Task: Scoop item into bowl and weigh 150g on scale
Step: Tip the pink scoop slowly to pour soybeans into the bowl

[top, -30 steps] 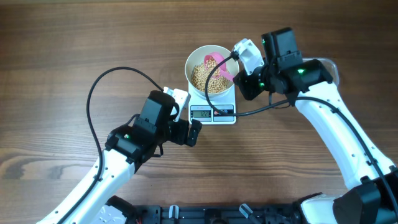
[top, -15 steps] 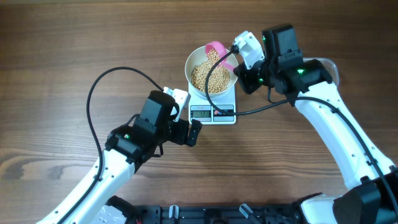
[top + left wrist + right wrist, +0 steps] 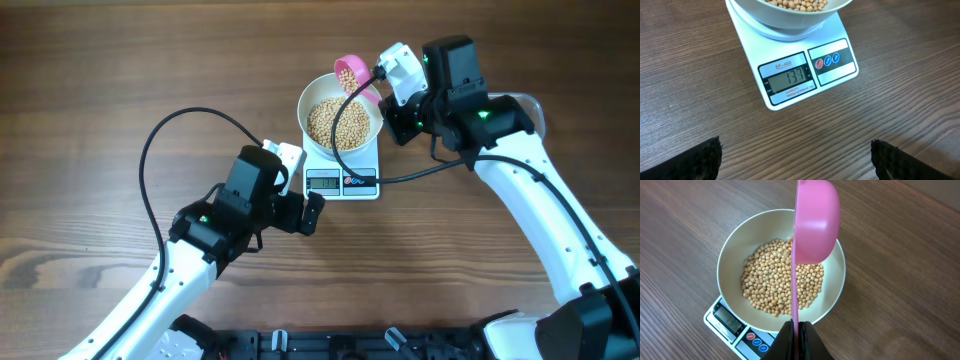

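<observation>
The white bowl stands on the small white scale and holds a heap of tan beans. My right gripper is shut on the handle of a pink scoop, which hangs over the bowl's far rim with a few beans showing in it. In the right wrist view the scoop is rolled on its side above the beans, with the gripper clamped on its thin handle. My left gripper stands open in front of the scale; its view shows the scale's display reading 137.
Bare wooden tabletop lies all round the scale. A black cable loops off the left arm, and another runs from the right arm across the bowl's near side.
The scoop has come up out of the beans and moved toward the bowl's far rim, carried by the right gripper. The left arm has stayed still.
</observation>
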{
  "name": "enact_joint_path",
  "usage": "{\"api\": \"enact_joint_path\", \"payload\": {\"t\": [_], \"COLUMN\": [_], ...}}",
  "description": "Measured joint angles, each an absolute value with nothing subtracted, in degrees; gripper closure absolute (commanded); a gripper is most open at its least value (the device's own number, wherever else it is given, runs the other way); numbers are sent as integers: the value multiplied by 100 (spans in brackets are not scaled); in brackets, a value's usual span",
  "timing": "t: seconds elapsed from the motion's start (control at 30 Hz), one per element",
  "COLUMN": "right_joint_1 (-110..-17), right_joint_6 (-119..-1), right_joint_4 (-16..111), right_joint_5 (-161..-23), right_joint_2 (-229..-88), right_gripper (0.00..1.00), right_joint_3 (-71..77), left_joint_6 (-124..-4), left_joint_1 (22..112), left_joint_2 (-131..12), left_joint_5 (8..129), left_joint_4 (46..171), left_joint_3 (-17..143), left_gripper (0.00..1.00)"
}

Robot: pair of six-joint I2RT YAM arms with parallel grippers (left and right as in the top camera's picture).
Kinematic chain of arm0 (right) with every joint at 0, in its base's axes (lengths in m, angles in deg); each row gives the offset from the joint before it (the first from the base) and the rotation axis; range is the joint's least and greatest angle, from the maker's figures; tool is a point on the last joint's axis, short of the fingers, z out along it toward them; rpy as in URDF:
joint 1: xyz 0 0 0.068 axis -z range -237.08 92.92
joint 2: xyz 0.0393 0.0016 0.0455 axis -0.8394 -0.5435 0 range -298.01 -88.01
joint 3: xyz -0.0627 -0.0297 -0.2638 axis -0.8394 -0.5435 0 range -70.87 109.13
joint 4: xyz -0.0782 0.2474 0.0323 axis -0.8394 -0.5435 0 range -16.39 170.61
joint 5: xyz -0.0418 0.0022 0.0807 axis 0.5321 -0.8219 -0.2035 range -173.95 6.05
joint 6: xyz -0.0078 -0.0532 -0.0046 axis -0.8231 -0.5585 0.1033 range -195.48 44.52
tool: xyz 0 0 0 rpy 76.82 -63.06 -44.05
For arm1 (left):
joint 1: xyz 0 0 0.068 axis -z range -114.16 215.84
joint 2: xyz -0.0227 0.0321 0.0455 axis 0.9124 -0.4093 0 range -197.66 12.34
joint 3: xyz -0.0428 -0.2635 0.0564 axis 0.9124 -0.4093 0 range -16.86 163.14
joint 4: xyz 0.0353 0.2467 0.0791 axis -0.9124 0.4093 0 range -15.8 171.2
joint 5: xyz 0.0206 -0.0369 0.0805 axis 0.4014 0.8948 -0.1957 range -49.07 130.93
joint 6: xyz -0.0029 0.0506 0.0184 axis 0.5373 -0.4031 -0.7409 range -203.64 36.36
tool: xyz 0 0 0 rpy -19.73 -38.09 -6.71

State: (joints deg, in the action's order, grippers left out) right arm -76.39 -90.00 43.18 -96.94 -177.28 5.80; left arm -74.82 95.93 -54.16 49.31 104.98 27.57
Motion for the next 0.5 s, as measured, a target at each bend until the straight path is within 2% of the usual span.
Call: {"api": "enact_joint_path", "payload": {"t": [0.5], "right_joint_1": [-7639], "right_joint_6": [-9389], "right_joint_4": [4369], "right_joint_5": [-9690], "right_joint_2": [-17728], "right_gripper": [96], "right_joint_3": [580], "left_joint_6": [-7482], "left_joint_1": [9593], "left_joint_2": [-5416], "left_joint_5": [4931], "left_joint_4": [10498], "left_joint_3": [2757], "left_gripper": [0]}}
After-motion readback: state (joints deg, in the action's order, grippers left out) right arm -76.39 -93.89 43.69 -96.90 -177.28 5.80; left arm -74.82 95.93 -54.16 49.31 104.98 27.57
